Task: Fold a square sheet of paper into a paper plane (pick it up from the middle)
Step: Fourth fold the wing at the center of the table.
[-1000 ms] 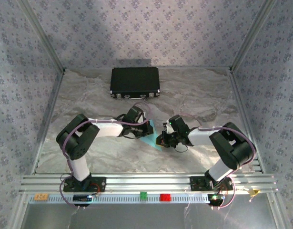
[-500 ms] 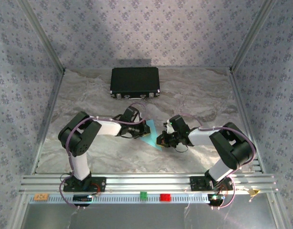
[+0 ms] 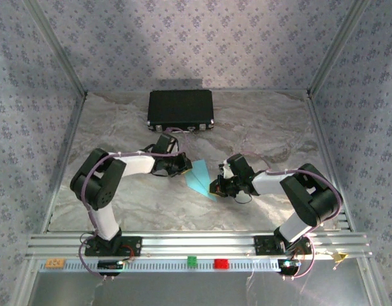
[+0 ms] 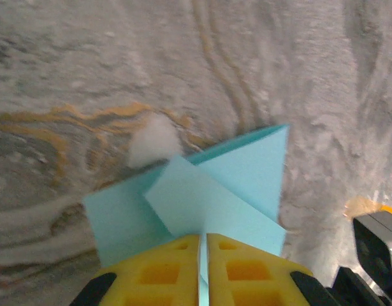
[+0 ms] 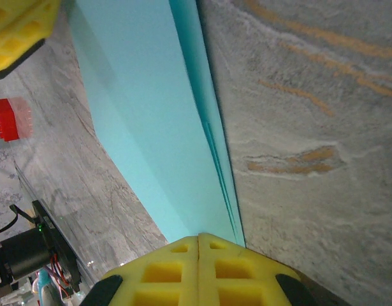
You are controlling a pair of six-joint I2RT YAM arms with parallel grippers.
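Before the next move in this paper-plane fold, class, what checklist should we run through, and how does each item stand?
1. Right tool clamped on the blue paper: ok.
2. Left tool closed on the paper's other end: ok, the paper is pinched in its narrow gap.
3. Black case well apart from the paper: ok.
4. Red block out of the way on the front rail: ok.
5. Folds even on both sides: cannot tell.

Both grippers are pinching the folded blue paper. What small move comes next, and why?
Probably ease the left gripper open and back away: the folded blue paper shows creased flaps, and the right gripper, shut on its edge, can anchor it.
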